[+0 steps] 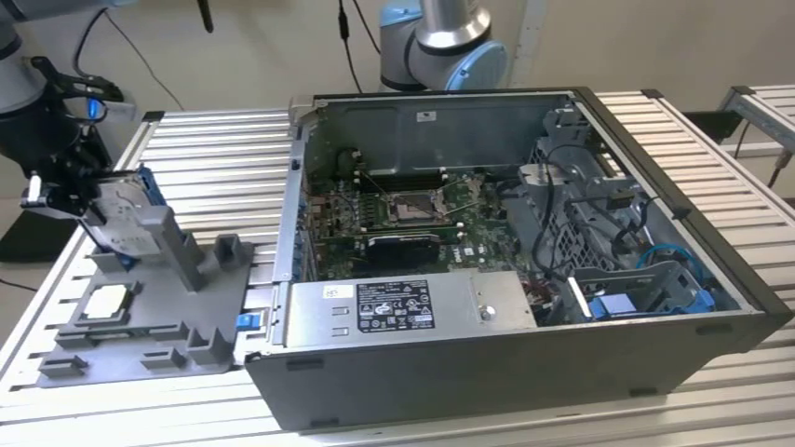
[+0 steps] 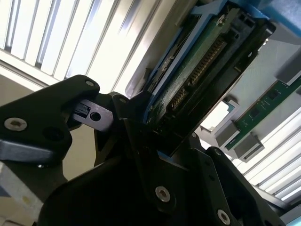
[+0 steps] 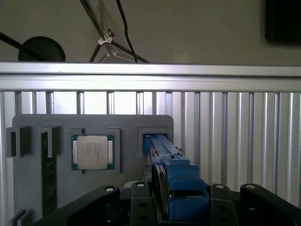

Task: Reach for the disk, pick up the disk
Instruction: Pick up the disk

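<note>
hand clamped on the disk

the hand [image 3: 178, 207] grips the disk [image 3: 175, 174] by both faces. the disk stands on edge, its far end at a slot in the grey tray [image 3: 127, 125]. a square chip [image 3: 92, 151] sits just beside that slot. the slatted table [image 3: 235, 122] runs beyond.

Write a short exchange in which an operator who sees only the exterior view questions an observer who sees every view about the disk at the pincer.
Operator: Is the pincer gripping the disk?
Observer: It seems so. In the second wrist view its fingers press against both sides of the disk.
Operator: What is on the disk face I cannot see?
Observer: In the second wrist view, a green circuit board with a row of connector pins.
</note>
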